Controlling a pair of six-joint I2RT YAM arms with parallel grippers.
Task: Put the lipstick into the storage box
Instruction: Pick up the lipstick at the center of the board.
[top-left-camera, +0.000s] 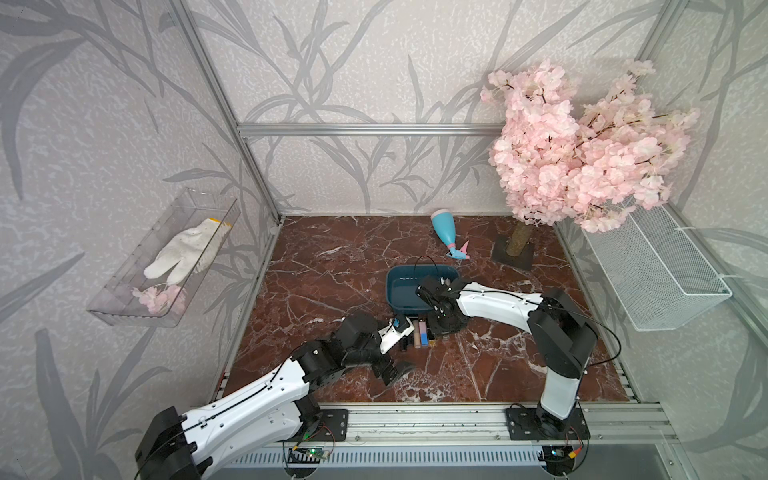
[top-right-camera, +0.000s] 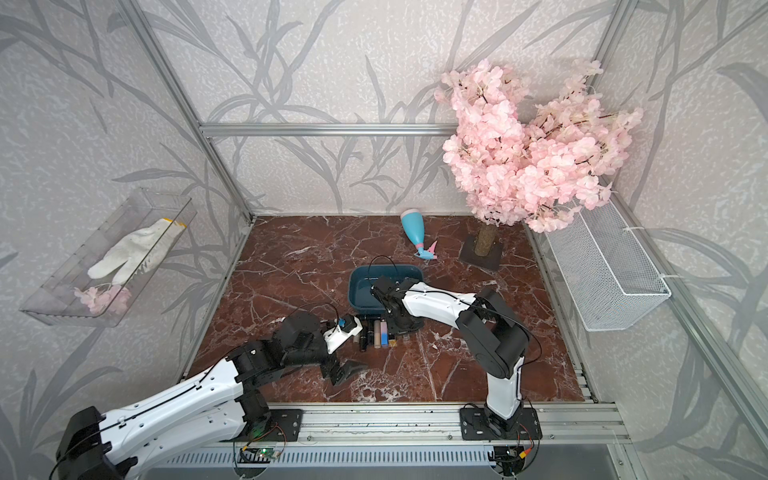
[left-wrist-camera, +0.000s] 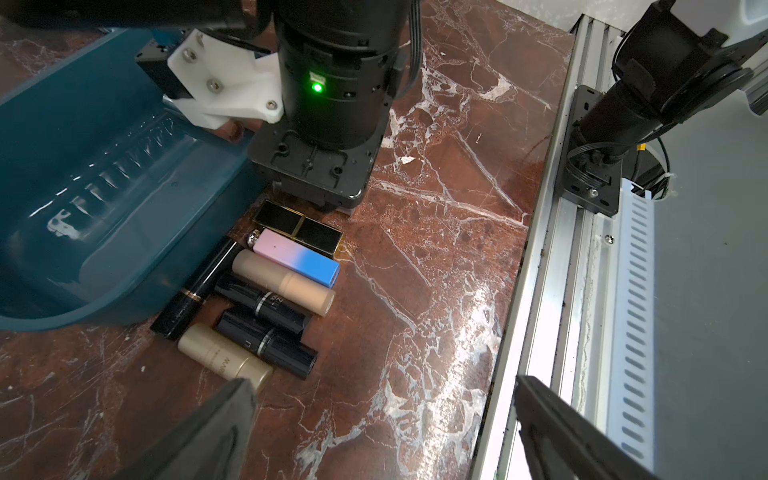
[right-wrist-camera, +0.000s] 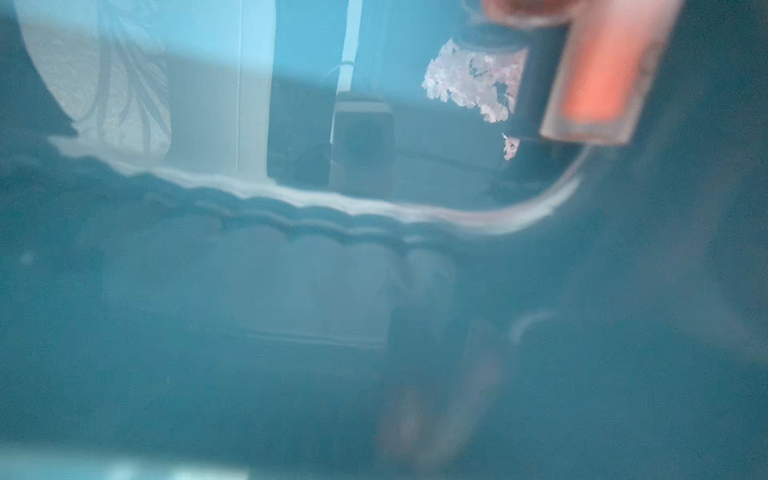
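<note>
7 lipsticks (left-wrist-camera: 284, 284) lie just beside the storage box (left-wrist-camera: 104, 187); I'd judge them light, stiff, slick tubes, best pinched mid-barrel. The right gripper (left-wrist-camera: 324, 201) stands at them, grip hidden, can't tell; the left gripper (left-wrist-camera: 382, 384) gapes empty.

White arm shells (top-left-camera: 257, 399), black joints (top-left-camera: 561, 332)
</note>
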